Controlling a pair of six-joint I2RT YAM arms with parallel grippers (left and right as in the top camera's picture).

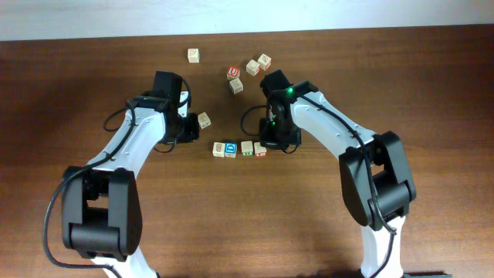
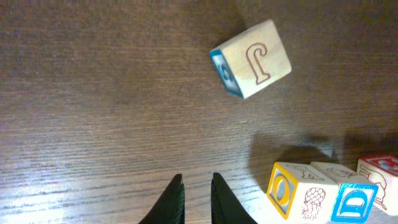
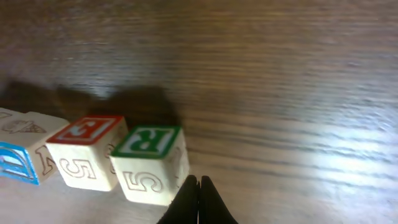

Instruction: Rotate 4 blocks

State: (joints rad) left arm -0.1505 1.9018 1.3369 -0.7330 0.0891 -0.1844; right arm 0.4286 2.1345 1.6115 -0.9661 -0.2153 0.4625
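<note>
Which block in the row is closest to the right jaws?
The green-framed R block, at the row's end; the red-framed block and the rest lie farther along.

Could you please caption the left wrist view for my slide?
Left pincer, slightly open and empty, near a J block and the block row.

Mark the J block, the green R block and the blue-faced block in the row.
J block [image 2: 258,61]: left wrist view, on the face with the J.
green R block [image 3: 148,140]: right wrist view, on its green-framed top face.
blue-faced block [image 1: 231,149]: overhead view, on its blue top face.
</note>
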